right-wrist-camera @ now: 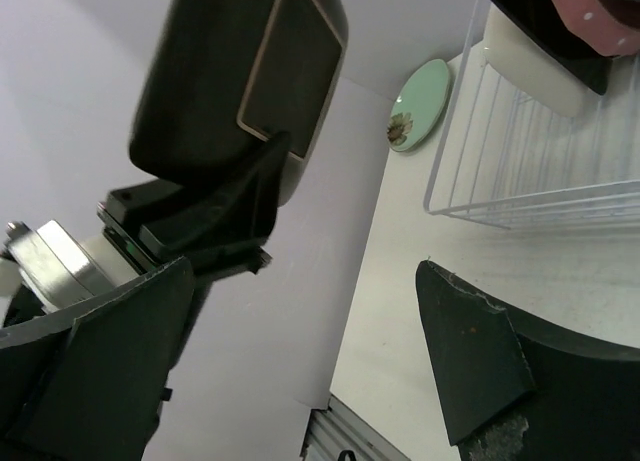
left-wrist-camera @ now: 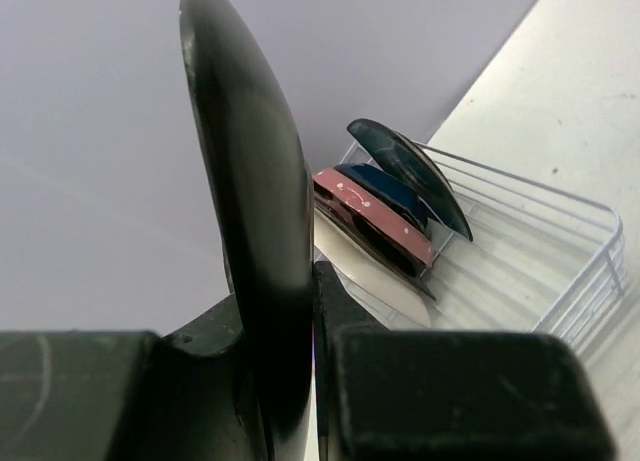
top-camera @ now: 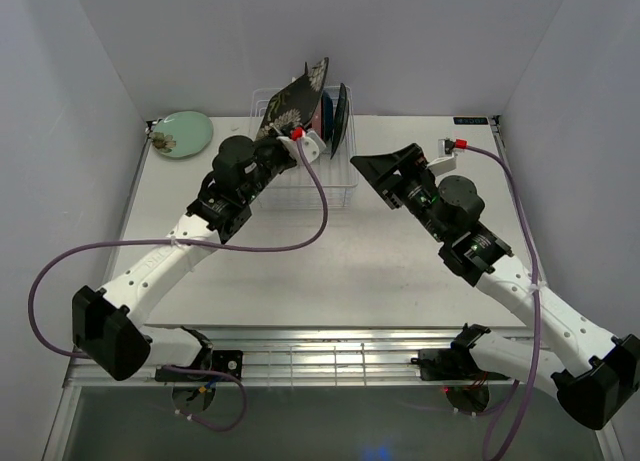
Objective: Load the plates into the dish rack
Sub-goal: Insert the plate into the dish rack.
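Observation:
My left gripper (top-camera: 287, 141) is shut on the lower edge of a dark rectangular floral plate (top-camera: 296, 99) and holds it upright over the left end of the white wire dish rack (top-camera: 335, 188). In the left wrist view that plate (left-wrist-camera: 250, 201) is edge-on between the fingers. Several plates stand in the rack: teal (left-wrist-camera: 410, 166), dark blue (left-wrist-camera: 385, 189), pink (left-wrist-camera: 370, 216) and white (left-wrist-camera: 378, 283). A round pale green plate (top-camera: 182, 134) lies flat on the table at the back left. To the right of the rack, my right gripper (top-camera: 385, 171) is open and holds nothing.
The side walls close in near the table's left and right edges. A purple cable (top-camera: 300, 236) loops over the table in front of the rack. In the right wrist view the rack's wire wall (right-wrist-camera: 520, 171) and the green plate (right-wrist-camera: 420, 106) lie ahead.

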`<state>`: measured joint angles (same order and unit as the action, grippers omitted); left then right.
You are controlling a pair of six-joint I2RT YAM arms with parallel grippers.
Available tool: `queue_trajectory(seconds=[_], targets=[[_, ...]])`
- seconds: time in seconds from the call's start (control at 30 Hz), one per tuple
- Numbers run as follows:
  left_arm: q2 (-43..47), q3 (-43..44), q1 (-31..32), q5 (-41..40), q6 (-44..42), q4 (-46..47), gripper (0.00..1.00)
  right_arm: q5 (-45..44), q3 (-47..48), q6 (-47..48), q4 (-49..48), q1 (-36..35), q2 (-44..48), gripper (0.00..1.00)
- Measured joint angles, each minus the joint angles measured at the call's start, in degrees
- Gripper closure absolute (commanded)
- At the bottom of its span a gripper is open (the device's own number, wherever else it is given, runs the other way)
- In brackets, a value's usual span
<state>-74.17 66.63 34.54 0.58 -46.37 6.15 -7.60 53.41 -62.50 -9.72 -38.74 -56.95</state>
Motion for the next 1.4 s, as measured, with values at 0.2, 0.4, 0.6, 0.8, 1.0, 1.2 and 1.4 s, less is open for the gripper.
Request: queue_trajectory(seconds=[0.2, 0.4, 0.6, 0.8, 1.0, 1.2, 1.4], targets=[[-2.6, 4.7, -3.6, -3.4, 11.7, 0.3, 1.0, -1.5, -4.6, 0.1, -0.8, 0.0, 1.9, 0.03], [-4.3, 5.8, -10.0, -2.8, 24.0, 1.6, 1.0, -2.5, -9.4, 0.1, -2.5, 0.0, 4.0, 0.03], [-8.3, 5.9, -15.0, -3.8, 36.3, 6.3, 1.0, -2.8, -12.1, 0.0, -3.6, 0.0, 4.9, 0.03], [-14.0, 5.7, -16.7, -1.9, 45.8, 10.1, 1.0, -3.1, -13.7, 0.0, -4.7, 0.0, 5.5, 0.03], [-17.9, 5.0, -18.1, 2.5, 53.2, 15.0, 1.0, -3.5, -14.7, 0.0, -5.3, 0.0, 5.6, 0.03], [-22.1, 4.6, -19.8, 6.6, 58.2, 22.1, 1.0, -3.6, -15.0, 0.0, -5.5, 0.0, 5.5, 0.02], [-27.2, 3.8, -22.0, 8.9, 60.9, 31.0, 1.0, -3.6, -15.8, 0.0, -6.0, 0.0, 5.0, 0.02]])
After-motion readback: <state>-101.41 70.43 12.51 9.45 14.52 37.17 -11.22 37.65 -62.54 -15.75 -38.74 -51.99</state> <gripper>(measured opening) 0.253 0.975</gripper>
